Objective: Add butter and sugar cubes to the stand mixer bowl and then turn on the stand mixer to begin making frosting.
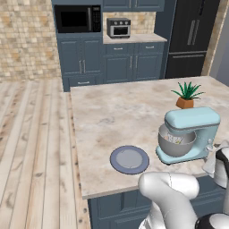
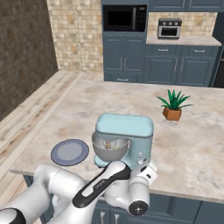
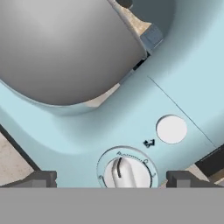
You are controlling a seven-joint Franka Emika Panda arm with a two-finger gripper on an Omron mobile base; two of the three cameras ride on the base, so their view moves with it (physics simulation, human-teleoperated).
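**Hand positioned at the stand mixer control dial**

The stand mixer (image 1: 190, 134) stands on the marble table (image 1: 112, 116), near its front edge. The stand mixer bowl (image 1: 175, 144) sits on the mixer base under the lowered head. Pale contents are visible inside the bowl in both base views; butter and sugar cubes cannot be distinguished there.

The blue-grey plate (image 1: 129, 159) lies to the left of the mixer, just beside it and apart from it. A potted plant (image 1: 187, 95) stands farther back on the table, behind the mixer.

In the hand view, the hand (image 3: 111, 178) is spread wide, one fingertip at each side of the white rotary dial (image 3: 127, 171) on the mixer's side panel. The fingertips do not touch the dial. A round white button (image 3: 171, 129) sits just beside the dial.

In the right base view, the arm reaches to the near side of the mixer.
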